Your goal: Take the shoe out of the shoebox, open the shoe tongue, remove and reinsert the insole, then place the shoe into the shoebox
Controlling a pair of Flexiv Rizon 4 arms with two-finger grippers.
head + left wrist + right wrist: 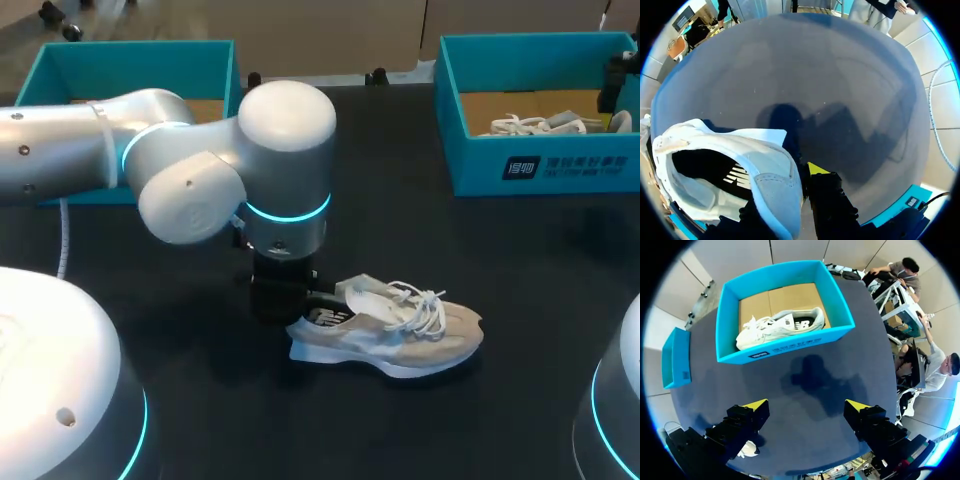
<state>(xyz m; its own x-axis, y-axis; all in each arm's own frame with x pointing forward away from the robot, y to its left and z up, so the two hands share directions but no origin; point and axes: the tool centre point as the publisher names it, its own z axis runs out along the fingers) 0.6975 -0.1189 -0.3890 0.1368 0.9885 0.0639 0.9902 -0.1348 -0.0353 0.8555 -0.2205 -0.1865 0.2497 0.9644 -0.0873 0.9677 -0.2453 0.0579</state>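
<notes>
A beige and white sneaker (400, 333) lies on its sole on the dark table, laces loose and toe pointing right. My left gripper (287, 300) comes straight down on its heel. In the left wrist view the heel wall (772, 187) stands between the fingers: one yellow fingertip (816, 168) presses its outside, the other is hidden inside the shoe. The dark insole (715, 172) shows in the opening. My right gripper (807, 407) hangs open above the table, nothing between its fingers. Ahead of it stands the teal shoebox (785, 347).
The teal shoebox (520, 165) at the back right holds a second white shoe (780, 325). Another teal box (140, 60) stands at the back left, behind my left arm. Bare dark tabletop lies between the sneaker and the right box.
</notes>
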